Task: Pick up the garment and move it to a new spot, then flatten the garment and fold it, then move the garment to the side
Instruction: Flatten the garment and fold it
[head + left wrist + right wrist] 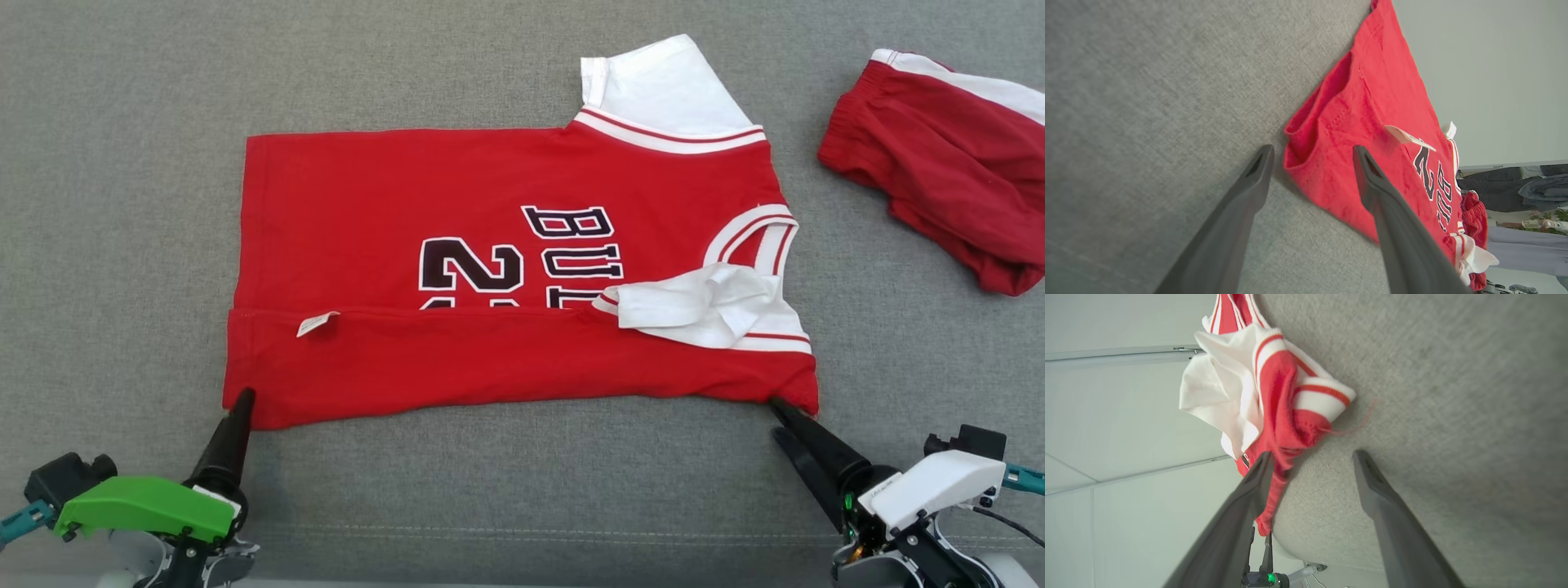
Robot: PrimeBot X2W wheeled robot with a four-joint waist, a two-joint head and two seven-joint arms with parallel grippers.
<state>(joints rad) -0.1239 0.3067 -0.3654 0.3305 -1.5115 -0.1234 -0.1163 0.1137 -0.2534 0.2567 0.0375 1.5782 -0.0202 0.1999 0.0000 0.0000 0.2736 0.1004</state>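
The robot's left fingers (1249, 188), spread open, straddle the near-left corner of a red jersey (457, 212). Its right fingers (1251, 482), also open, flank the near-right corner, 1 touching cloth. Red shorts (939, 155) lie apart at far right. The jersey lies mid grey upholstered surface (122, 204), its near edge folded over and a white sleeve crumpled.

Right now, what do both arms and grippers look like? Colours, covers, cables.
Left gripper: two long dark tapered fingers, a bright green cover behind them, plus a black block and a teal plug. Right gripper: the same dark fingers, a white cover, a thin black cable and a small green light at the finger base.
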